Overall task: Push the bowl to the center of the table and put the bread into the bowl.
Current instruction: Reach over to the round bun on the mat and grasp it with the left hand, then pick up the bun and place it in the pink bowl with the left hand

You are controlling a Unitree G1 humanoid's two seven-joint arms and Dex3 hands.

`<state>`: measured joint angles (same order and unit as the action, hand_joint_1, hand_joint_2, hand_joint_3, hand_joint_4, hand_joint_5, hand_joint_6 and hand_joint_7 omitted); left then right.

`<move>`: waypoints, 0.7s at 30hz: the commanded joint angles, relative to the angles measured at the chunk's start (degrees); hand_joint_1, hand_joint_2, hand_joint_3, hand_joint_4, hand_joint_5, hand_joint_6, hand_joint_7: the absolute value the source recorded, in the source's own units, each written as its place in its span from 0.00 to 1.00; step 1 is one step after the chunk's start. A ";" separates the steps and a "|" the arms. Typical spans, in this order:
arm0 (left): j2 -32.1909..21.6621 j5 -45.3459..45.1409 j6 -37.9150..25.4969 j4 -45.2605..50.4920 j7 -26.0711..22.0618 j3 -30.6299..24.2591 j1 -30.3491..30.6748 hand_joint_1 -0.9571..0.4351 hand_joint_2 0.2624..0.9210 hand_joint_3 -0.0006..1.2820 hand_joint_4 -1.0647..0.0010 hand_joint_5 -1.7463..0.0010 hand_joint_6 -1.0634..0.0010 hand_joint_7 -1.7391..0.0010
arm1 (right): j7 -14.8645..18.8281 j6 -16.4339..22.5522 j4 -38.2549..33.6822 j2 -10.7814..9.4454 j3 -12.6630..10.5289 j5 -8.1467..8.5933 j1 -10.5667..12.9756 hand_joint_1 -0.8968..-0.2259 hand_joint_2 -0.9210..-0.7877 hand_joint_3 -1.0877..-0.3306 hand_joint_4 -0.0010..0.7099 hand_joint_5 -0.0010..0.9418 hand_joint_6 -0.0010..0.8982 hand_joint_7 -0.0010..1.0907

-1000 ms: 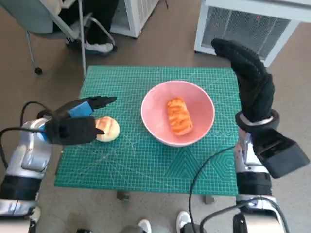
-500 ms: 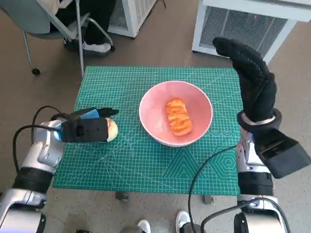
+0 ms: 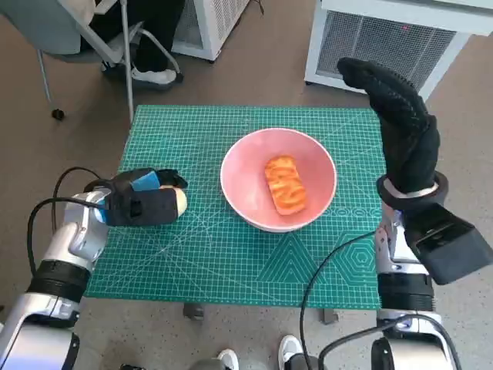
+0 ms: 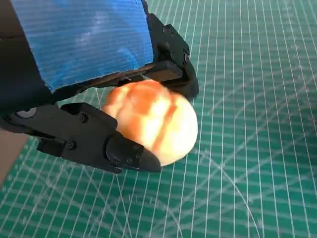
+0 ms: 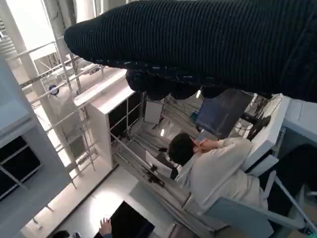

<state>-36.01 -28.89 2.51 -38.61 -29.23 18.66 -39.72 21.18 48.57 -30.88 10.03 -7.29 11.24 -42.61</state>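
Green cutting mat (image 3: 231, 254) covers the table, with the pink bowl (image 3: 245, 212) near its middle, one bread (image 3: 283, 185) already inside. At the mat's left, the left hand (image 3: 142, 202) clasps a round bun (image 4: 153, 121). It should lift clear of the rim before releasing. The right hand (image 3: 400, 127) stands raised, fingers extended, holding nothing.

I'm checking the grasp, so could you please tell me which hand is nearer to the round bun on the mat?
Left. The left hand is wrapped around the bun, fingers on both sides. The right hand is raised beyond the bowl, at the table's far right edge.
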 commanded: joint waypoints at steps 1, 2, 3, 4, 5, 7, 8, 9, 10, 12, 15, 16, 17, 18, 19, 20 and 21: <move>-1.33 0.40 -0.59 2.07 -2.27 -0.22 0.83 0.68 0.98 0.05 0.32 0.37 0.41 0.33 | -0.41 -0.69 0.16 -0.03 0.01 -0.09 1.42 0.56 0.00 0.25 0.00 0.48 0.00 0.48; -1.57 0.64 -0.83 2.93 -2.68 -0.51 0.82 0.68 0.98 0.05 0.32 0.35 0.40 0.34 | -0.41 -0.71 0.17 -0.01 -0.01 -0.06 1.44 0.56 0.00 0.25 0.00 0.48 0.00 0.48; -1.92 1.09 -1.29 4.39 -3.24 -1.12 0.64 0.68 0.98 0.05 0.32 0.35 0.40 0.34 | -0.44 -0.68 0.06 0.01 -0.04 -0.07 1.41 0.56 0.00 0.25 0.00 0.48 0.00 0.48; -2.15 1.39 -1.67 5.50 -3.67 -1.57 0.56 0.69 0.98 0.05 0.32 0.34 0.40 0.35 | -0.44 -0.67 0.02 0.04 -0.07 -0.07 1.41 0.56 0.00 0.25 0.00 0.48 0.00 0.48; -2.42 1.79 -2.01 6.93 -4.02 -2.21 0.45 0.69 0.98 0.05 0.32 0.34 0.40 0.35 | -0.49 -0.64 -0.02 0.03 -0.08 -0.12 1.39 0.56 0.00 0.25 0.00 0.48 0.00 0.48; -2.78 2.39 -2.52 9.31 -4.41 -3.29 0.39 0.69 0.98 0.05 0.32 0.33 0.39 0.36 | -0.56 -0.64 0.02 0.01 -0.07 -0.19 1.39 0.56 0.00 0.25 0.00 0.48 0.00 0.48; -2.90 2.62 -2.73 10.32 -4.53 -3.74 0.41 0.69 0.98 0.05 0.32 0.33 0.39 0.35 | -0.60 -0.65 0.07 0.00 -0.06 -0.22 1.41 0.56 0.00 0.25 0.00 0.48 0.00 0.48; -3.01 3.05 -2.86 11.83 -4.43 -4.49 0.27 0.69 0.98 0.05 0.32 0.34 0.39 0.35 | -0.62 -0.74 0.24 -0.06 -0.02 -0.20 1.45 0.56 0.00 0.25 0.00 0.48 0.00 0.48; -3.08 3.36 -3.01 12.92 -4.36 -4.99 0.19 0.69 0.99 0.05 0.33 0.34 0.40 0.34 | -0.62 -0.80 0.37 -0.09 0.01 -0.17 1.49 0.56 0.00 0.25 0.00 0.48 0.00 0.48; -3.09 4.05 -2.86 14.92 -3.89 -6.08 -0.10 0.69 0.99 0.05 0.33 0.35 0.40 0.33 | -0.59 -0.90 0.57 -0.14 0.06 -0.08 1.54 0.56 0.00 0.25 0.00 0.48 0.00 0.48; -2.83 5.28 -1.95 17.89 -3.10 -7.87 -0.72 0.69 1.00 0.05 0.34 0.35 0.41 0.31 | -0.47 -0.88 0.34 -0.18 0.07 0.05 1.46 0.56 0.00 0.24 0.00 0.48 0.00 0.48; -2.75 5.63 -1.63 18.78 -2.85 -8.35 -0.93 0.69 1.00 0.05 0.35 0.35 0.41 0.31 | -0.42 -0.84 0.18 -0.18 0.05 0.10 1.40 0.56 0.00 0.24 0.00 0.48 0.00 0.48; -2.56 6.03 -1.22 19.94 -2.48 -8.85 -1.29 0.69 1.00 0.05 0.35 0.36 0.41 0.31 | -0.38 -0.82 0.03 -0.19 0.05 0.12 1.35 0.56 0.00 0.24 0.00 0.48 0.00 0.48; -2.42 6.26 -0.98 20.75 -2.23 -9.19 -1.50 0.69 1.00 0.05 0.35 0.36 0.41 0.30 | -0.35 -0.80 -0.07 -0.19 0.05 0.14 1.31 0.56 0.00 0.24 0.00 0.48 0.00 0.48; -2.12 6.54 -0.74 21.78 -1.94 -9.51 -1.91 0.69 1.00 0.05 0.35 0.36 0.41 0.30 | -0.30 -0.76 -0.25 -0.20 0.04 0.19 1.25 0.56 0.00 0.24 0.00 0.48 0.00 0.48; -1.90 6.71 -0.59 22.49 -1.76 -9.73 -2.18 0.69 1.00 0.05 0.35 0.36 0.41 0.30 | -0.26 -0.72 -0.39 -0.19 0.03 0.22 1.20 0.56 0.00 0.25 0.00 0.48 0.00 0.48; -1.33 7.03 -0.55 23.58 -1.52 -9.92 -2.82 0.69 1.00 0.05 0.36 0.36 0.41 0.30 | -0.20 -0.66 -0.59 -0.17 0.02 0.24 1.13 0.56 0.00 0.25 0.00 0.48 0.00 0.48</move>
<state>-38.09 -23.18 1.02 -18.31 -31.61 9.79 -40.50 20.91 48.26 -30.46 10.03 -7.28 11.19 -42.45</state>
